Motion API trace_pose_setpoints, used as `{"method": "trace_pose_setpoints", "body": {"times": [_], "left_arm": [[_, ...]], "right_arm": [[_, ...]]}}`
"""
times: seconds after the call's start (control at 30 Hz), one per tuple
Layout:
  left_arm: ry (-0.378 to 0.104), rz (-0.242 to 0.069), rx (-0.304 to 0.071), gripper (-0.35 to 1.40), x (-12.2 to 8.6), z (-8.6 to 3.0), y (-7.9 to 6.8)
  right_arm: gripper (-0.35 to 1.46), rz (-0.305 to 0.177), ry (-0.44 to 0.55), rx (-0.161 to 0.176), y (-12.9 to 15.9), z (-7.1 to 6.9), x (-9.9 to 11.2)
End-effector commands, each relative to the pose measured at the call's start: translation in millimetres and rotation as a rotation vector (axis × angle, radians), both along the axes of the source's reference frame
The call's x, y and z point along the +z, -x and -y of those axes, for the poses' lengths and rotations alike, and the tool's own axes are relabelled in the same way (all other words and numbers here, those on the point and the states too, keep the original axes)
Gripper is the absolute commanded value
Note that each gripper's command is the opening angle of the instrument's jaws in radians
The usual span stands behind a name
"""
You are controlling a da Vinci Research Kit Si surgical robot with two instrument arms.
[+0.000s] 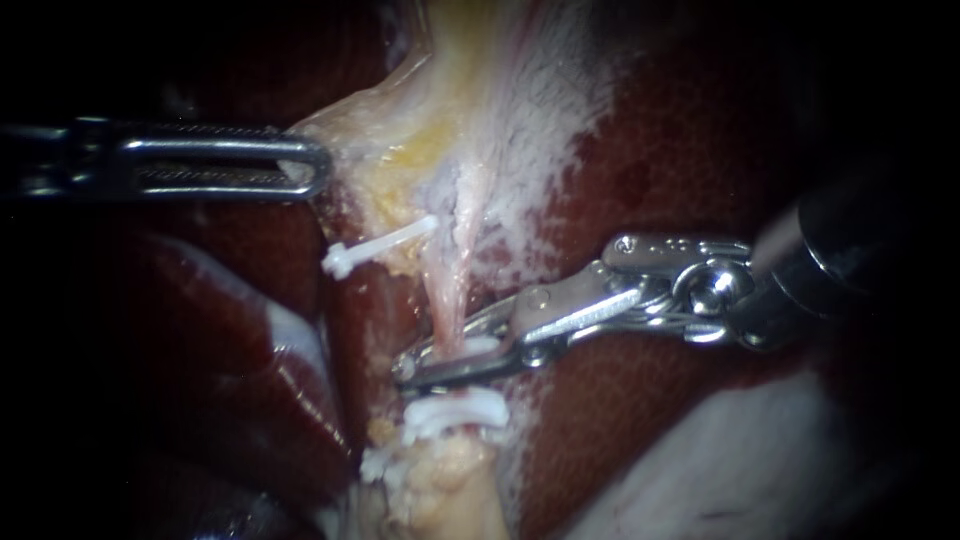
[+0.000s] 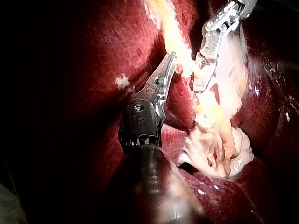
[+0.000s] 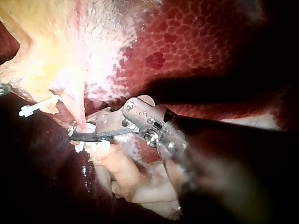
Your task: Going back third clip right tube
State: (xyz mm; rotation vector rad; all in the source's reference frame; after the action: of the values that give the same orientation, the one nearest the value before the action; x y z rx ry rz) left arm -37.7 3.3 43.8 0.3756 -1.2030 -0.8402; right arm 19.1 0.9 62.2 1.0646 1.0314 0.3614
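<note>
A thin pink tube (image 1: 447, 300) runs down from the pale yellow tissue (image 1: 440, 130). My right instrument (image 1: 410, 368) reaches across it from the right, its jaws lying close together around the tube with a white clip (image 1: 478, 347) between them. The right wrist view shows the same hold (image 3: 74, 134). Just below, two more white clips (image 1: 455, 412) sit on the tube. A separate white clip (image 1: 375, 248) lies on a strand to the left. My left instrument (image 1: 312, 170) is shut on the edge of the pale tissue and holds it taut to the left, which the left wrist view (image 2: 169, 60) also shows.
Dark red liver (image 1: 680, 150) surrounds the field. A glossy lobe (image 1: 250, 360) lies at lower left. Pale fatty tissue (image 1: 450, 490) sits under the lower clips. A whitish patch (image 1: 740, 470) lies at lower right.
</note>
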Motion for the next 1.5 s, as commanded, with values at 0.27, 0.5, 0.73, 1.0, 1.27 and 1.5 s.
{"method": "trace_pose_setpoints", "body": {"times": [0.27,0.5,0.73,1.0,1.27,1.5], "left_arm": [[0.0,0.0,0.0,-0.35,0.0,0.0,-0.1],[0.0,0.0,0.0,-0.35,0.1,0.0,-0.1],[0.0,0.001,0.001,-0.35,0.0,0.0,-0.2],[0.0,0.001,0.001,-0.35,0.0,0.0,-0.2],[0.0,0.001,0.001,-0.35,0.1,0.0,-0.3],[0.001,-0.001,0.0,-0.35,0.8,-0.3,-0.7]], "right_arm": [[-0.35,0.0,0.0,0.0,0.0,0.0,0.0],[0.34,-0.044,0.137,0.031,0.1,-0.2,-0.1],[0.54,-0.107,0.315,0.044,0.2,-1.1,-0.3],[0.6,-0.072,0.408,0.122,1.0,-2.0,-0.4],[0.6,-0.069,0.435,0.136,6.3,-2.3,-2.0],[0.6,-0.065,0.477,0.151,11.6,-3.0,-3.9]]}}
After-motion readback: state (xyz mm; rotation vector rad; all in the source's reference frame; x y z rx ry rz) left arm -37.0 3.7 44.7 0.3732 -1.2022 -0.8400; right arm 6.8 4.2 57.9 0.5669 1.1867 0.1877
